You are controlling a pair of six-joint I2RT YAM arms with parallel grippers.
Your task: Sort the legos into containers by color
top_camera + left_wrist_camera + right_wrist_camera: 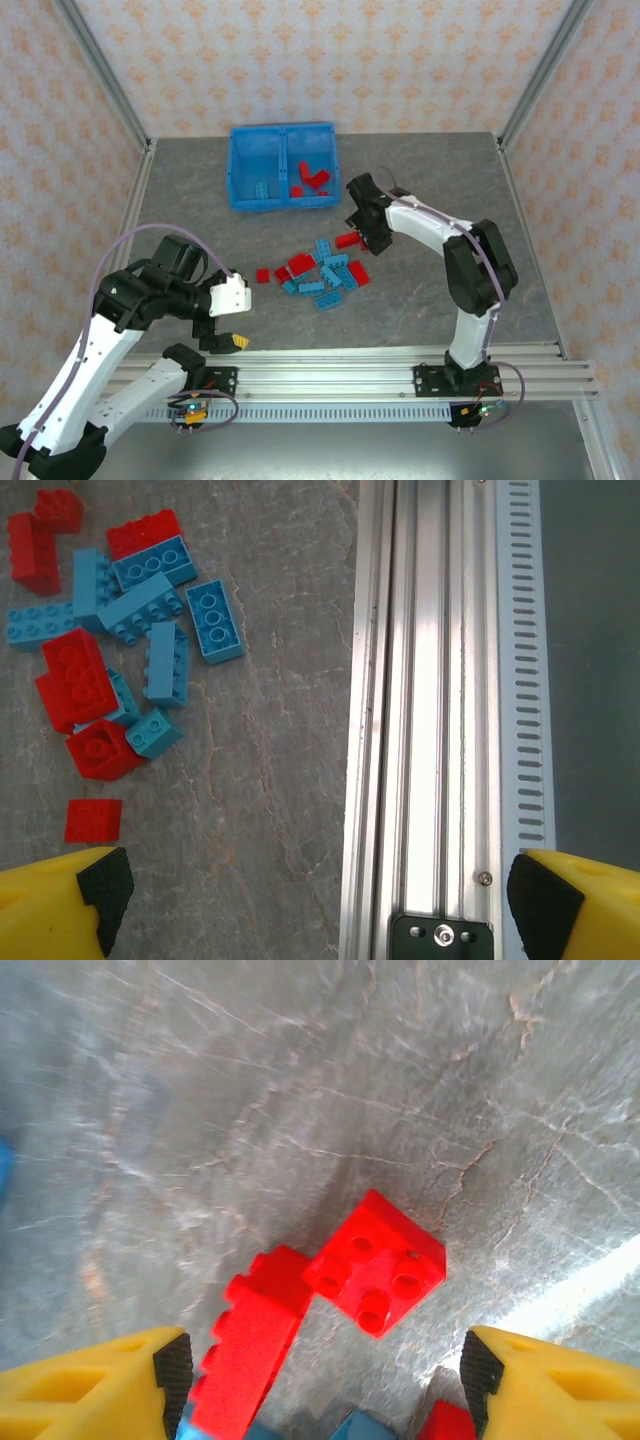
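right hand (325,1372), fingers apart and empty, hovers with a square red lego (378,1275) just ahead between them, lower centre of its wrist frame; left hand (310,890), also apart, lies farther off.

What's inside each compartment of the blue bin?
Right compartment: several red bricks. Left compartment: at least one light blue brick by the near wall. More blue ones could blend into its blue floor; the top view can't settle that.

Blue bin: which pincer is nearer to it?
Right. The right pincer is just off the right corner of the blue bin; the left pincer is far off, by the rail.
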